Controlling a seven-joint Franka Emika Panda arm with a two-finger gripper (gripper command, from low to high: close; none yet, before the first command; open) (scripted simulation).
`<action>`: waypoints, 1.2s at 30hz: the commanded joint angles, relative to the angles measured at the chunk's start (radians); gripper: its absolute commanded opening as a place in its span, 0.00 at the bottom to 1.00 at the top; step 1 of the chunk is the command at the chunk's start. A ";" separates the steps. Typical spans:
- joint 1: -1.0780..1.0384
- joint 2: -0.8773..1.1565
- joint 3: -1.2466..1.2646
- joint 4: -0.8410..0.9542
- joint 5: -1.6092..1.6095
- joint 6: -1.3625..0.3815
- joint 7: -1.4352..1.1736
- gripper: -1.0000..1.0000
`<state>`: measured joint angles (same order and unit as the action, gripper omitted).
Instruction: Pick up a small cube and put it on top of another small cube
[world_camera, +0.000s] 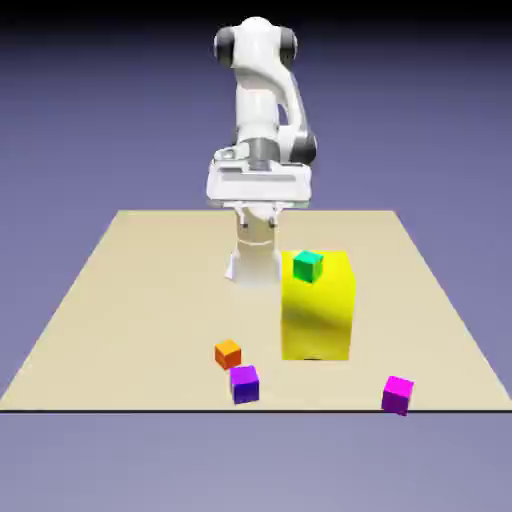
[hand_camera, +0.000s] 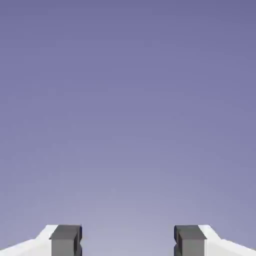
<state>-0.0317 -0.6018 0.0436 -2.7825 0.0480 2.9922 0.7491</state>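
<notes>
Gripper (world_camera: 259, 218) up high in the exterior view, held above the tabletop (world_camera: 160, 290) in front of the robot's own base (world_camera: 253, 262), and its fingers look apart, though they're tiny from here! Down toward the near edge, on the exterior view's right, sits the magenta cube (world_camera: 397, 396), out by itself. Big obstacle in the middle: the yellow block (world_camera: 317, 312), standing between the arm (world_camera: 258, 95) and that cube, with a green cube (world_camera: 307, 267) riding on top. Over to the exterior view's left of the block, it's the orange cube (world_camera: 228, 354), and just beside it, nearer the camera, the violet cube (world_camera: 244, 385). The block hides whatever lies right behind it, and the gripper covers part of the arm's lower section.

Over to the hand view: two grey fingertips (hand_camera: 66, 240) at the bottom edge, cut off by the frame, spread wide with plain blue-violet backdrop (hand_camera: 128, 125) between them, gripping nothing!
</notes>
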 joint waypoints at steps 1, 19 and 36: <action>-0.036 -0.026 0.036 0.023 0.040 -0.037 0.007 0.50; -0.689 -0.501 0.687 0.433 0.756 -0.705 0.127 0.50; -1.305 -0.950 1.301 0.820 1.433 -1.336 0.241 0.50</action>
<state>-1.3364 -1.5513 1.3450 -1.9624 1.4808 1.6560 0.9898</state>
